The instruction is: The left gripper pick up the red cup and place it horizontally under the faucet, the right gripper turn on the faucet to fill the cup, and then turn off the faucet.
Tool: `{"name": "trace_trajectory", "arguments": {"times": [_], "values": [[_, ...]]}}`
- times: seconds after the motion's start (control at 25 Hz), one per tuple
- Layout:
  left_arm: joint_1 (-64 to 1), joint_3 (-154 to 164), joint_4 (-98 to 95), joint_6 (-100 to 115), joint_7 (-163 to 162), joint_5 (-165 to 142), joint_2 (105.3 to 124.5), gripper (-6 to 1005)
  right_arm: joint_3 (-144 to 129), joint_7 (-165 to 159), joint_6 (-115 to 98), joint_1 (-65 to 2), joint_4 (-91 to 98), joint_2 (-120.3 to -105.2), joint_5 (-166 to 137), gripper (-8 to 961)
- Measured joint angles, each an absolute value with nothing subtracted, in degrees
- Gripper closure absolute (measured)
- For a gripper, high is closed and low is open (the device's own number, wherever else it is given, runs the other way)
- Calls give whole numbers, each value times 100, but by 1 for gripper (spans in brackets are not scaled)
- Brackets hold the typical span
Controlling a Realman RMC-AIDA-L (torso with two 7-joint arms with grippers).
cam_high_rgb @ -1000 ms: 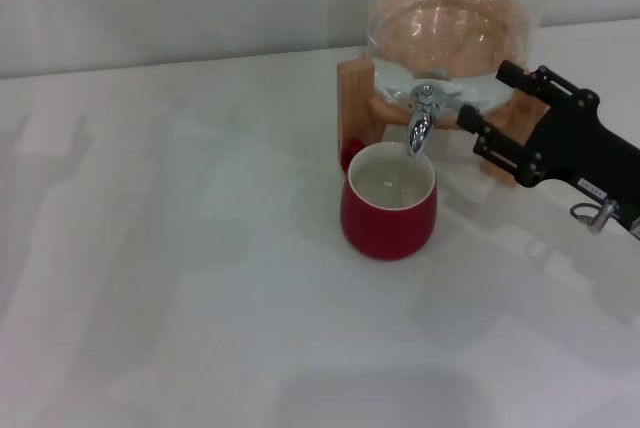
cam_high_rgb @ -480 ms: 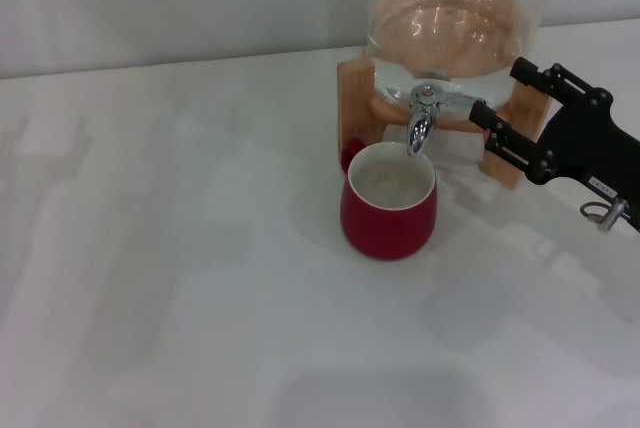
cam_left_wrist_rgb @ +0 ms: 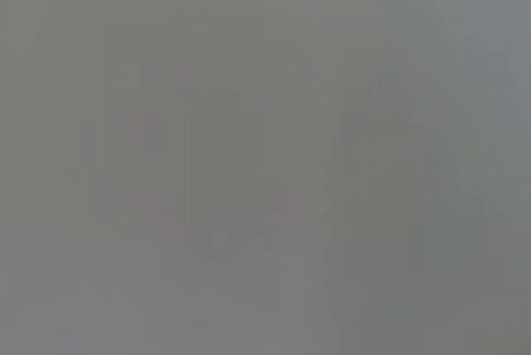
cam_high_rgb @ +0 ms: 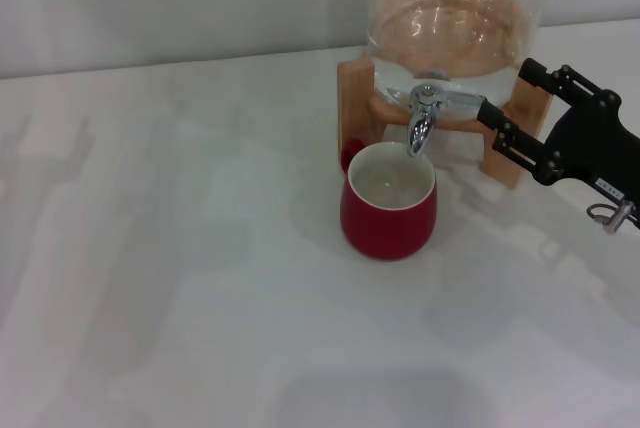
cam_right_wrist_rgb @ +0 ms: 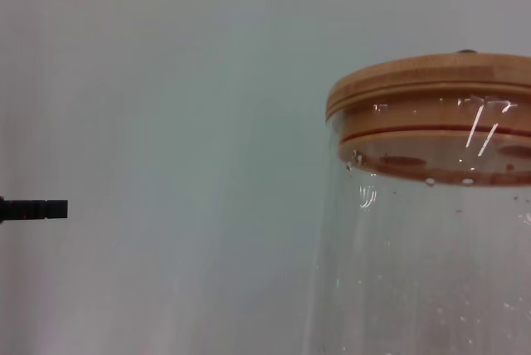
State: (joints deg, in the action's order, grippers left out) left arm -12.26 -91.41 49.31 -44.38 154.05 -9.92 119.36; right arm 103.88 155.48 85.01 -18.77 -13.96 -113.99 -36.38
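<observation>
The red cup (cam_high_rgb: 388, 210) stands upright on the white table, its mouth right under the spout of the chrome faucet (cam_high_rgb: 421, 123). The faucet's short lever (cam_high_rgb: 458, 100) points to the right. My right gripper (cam_high_rgb: 507, 88) hovers just right of the faucet, in front of the wooden stand, open. Its lower jaw tip sits at the end of the lever and nothing lies between the jaws. In the right wrist view one black fingertip (cam_right_wrist_rgb: 33, 208) shows at the edge. The left gripper is out of view; the left wrist view is plain grey.
The glass dispenser (cam_high_rgb: 450, 8) holds water and rests on a wooden stand (cam_high_rgb: 356, 98) at the back of the table. Its wooden lid (cam_right_wrist_rgb: 431, 81) shows at the upper right of the right wrist view. The white tabletop (cam_high_rgb: 180, 248) stretches left and forward of the cup.
My right gripper has moved only slightly to the right. The lever now shows full length, pointing right. The cup has not moved.
</observation>
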Motion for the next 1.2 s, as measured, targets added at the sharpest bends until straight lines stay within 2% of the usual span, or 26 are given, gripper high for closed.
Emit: {"name": "trace_trajectory", "arguments": {"times": [0.48, 0.8, 1.2], "values": [[-1218, -9141, 4942, -4439, 15421, -995, 11936, 199, 10390, 15548, 8823, -1623, -1406, -11421, -3655, 279], [-1160, -9180, 4945, -4465, 15445, -993, 11937, 199, 11001, 15548, 8945, -1438, -1408, -11376, -3629, 279], [-991, -9212, 4613, -5257, 15451, -940, 11970, 199, 11977, 15518, 8585, -1540, -1415, -11290, -3629, 279]]}}
